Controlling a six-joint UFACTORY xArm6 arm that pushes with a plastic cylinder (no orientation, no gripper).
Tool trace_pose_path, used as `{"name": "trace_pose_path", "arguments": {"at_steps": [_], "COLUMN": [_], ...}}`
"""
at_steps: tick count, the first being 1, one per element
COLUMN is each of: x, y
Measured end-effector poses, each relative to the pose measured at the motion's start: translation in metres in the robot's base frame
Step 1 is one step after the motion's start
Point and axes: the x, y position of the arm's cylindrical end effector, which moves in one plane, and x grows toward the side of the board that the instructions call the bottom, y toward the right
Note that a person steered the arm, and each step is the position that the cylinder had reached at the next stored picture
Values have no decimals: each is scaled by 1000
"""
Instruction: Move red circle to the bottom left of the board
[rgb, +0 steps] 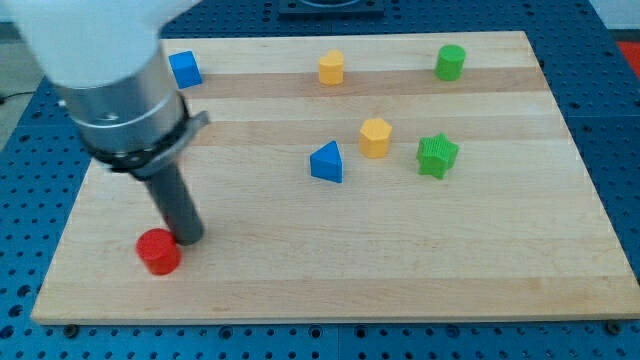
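Note:
The red circle block (158, 251) lies on the wooden board (400, 270) near its bottom left corner. My tip (190, 240) rests on the board right beside the red circle, at its upper right, touching or almost touching it. The rod rises up and to the left into the large grey arm body (115, 80), which hides part of the board's top left.
A blue block (185, 69) sits at top left, a yellow block (332, 68) at top middle, a green cylinder (451, 62) at top right. A blue triangle (327, 162), a yellow hexagon (375, 137) and a green star (437, 155) sit mid-board.

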Motion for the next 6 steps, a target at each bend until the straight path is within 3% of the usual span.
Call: {"name": "trace_pose_path", "arguments": {"at_steps": [4,5,6], "x": [3,1,-30], "y": [-78,-55,1]}}
